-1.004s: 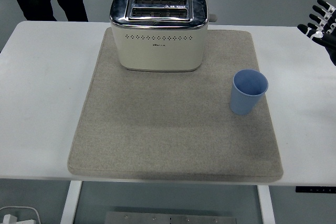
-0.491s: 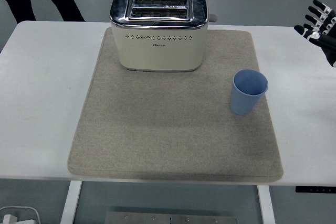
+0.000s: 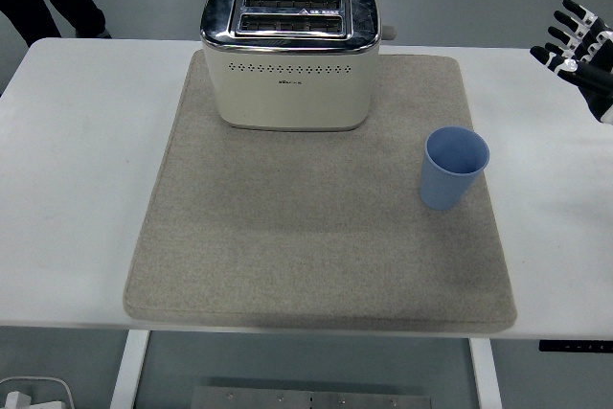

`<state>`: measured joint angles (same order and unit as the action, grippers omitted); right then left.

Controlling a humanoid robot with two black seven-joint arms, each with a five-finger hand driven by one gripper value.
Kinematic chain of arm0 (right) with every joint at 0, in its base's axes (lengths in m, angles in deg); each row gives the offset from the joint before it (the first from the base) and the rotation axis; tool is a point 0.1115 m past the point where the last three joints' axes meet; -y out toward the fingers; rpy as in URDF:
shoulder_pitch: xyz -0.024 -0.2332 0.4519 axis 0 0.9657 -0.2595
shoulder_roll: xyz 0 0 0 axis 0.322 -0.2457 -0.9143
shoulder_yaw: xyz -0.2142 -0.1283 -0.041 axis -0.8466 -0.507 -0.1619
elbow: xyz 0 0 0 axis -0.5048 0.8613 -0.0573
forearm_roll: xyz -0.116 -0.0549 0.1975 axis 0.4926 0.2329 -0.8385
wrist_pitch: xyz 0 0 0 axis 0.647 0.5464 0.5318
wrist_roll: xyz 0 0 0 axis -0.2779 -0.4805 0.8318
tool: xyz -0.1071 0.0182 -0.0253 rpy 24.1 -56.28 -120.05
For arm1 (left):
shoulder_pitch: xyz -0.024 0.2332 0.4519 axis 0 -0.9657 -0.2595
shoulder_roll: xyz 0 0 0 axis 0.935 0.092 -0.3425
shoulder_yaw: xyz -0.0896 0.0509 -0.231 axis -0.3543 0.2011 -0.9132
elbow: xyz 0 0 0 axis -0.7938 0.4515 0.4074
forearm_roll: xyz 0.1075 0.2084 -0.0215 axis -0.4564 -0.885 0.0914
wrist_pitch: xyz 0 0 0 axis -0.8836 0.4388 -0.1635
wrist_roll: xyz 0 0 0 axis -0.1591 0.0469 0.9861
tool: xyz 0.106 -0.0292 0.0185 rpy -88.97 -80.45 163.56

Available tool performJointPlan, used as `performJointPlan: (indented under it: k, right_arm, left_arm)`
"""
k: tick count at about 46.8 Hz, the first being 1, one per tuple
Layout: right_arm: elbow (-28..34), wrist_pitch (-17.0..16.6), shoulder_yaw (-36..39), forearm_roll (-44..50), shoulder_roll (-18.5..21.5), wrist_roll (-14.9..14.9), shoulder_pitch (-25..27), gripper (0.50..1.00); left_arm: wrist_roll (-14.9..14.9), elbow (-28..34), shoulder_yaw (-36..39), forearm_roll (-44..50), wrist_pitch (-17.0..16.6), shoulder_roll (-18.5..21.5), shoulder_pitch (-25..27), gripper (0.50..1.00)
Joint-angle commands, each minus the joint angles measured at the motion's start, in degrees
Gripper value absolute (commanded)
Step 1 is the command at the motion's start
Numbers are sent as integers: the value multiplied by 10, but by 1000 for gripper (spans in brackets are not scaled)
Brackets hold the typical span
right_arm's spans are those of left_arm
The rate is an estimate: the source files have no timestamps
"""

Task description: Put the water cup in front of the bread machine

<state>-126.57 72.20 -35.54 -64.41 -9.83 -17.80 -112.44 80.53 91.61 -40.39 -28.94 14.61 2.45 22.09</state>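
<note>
On the white desk a grey mat carries the bread machine and, well to its right, the upright blue water cup. The right hand hovers apart, fingers spread, empty. Reaching appears just begun; next it must close around the cup.

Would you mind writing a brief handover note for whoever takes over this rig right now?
Right hand: at the right edge above the white table, fingers spread, holding nothing. Left hand: out of view.
Light blue plastic cup: upright and empty-looking on the right side of the grey felt mat, apart from the hand.
Cream two-slot toaster with chrome top: at the back of the mat; the mat in front of it is bare.
Done: nothing; the cup is not grasped.
Left: reach the cup, grasp it, and set it on the mat in front of the toaster.
</note>
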Motion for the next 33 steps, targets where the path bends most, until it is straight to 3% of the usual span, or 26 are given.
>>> performJointPlan:
  k: [1, 8, 16, 33]
  right_arm:
    - [1, 4, 0, 0, 3, 1, 3, 956]
    - [3, 7, 4, -11, 3, 3, 4, 956]
    - [3, 36, 5, -73, -1, 3, 4, 956]
    - [-1, 32, -5, -70, 2, 14, 17, 956]
  left_arm:
    - [0, 0, 0, 0, 0, 0, 0, 999]
    - [0, 0, 0, 0, 0, 0, 0, 999]
    - [0, 0, 0, 0, 0, 0, 0, 999]
    - [0, 0, 0, 0, 0, 0, 0, 999]
